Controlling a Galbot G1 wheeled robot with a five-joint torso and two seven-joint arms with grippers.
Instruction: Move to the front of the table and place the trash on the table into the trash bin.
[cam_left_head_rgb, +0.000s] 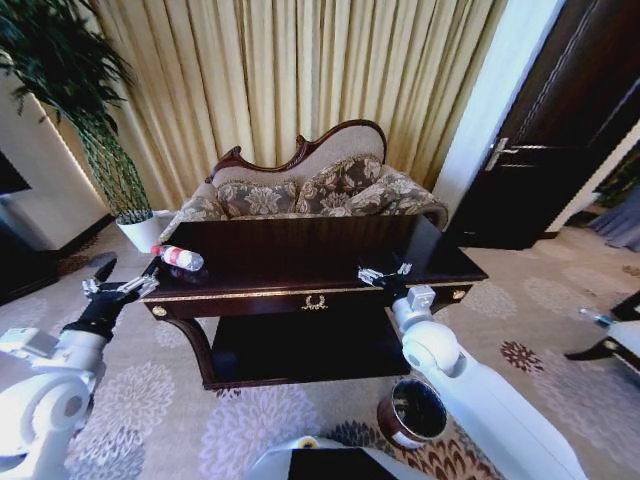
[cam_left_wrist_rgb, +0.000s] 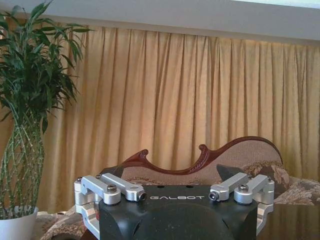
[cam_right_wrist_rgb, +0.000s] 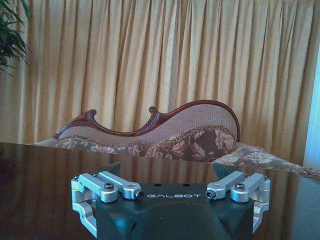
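Observation:
The table (cam_left_head_rgb: 300, 250) is dark and glossy, with a gold emblem on its front drawer, and stands straight ahead of me. A clear plastic bottle with a red label (cam_left_head_rgb: 178, 258), the trash I can see, lies on its side at the tabletop's left end. My left gripper (cam_left_head_rgb: 125, 277) hovers open just off the table's left front corner, a short way from the bottle. My right gripper (cam_left_head_rgb: 385, 272) is open above the front edge, right of the emblem, holding nothing. The trash bin (cam_left_head_rgb: 412, 412), round and dark brown, stands on the carpet at the front right, beside my right arm.
A carved sofa (cam_left_head_rgb: 320, 185) with patterned cushions sits close behind the table, in front of gold curtains. A potted plant in a white pot (cam_left_head_rgb: 140, 230) stands at the back left. A dark door (cam_left_head_rgb: 560, 130) is at the right. Patterned carpet lies open around the table.

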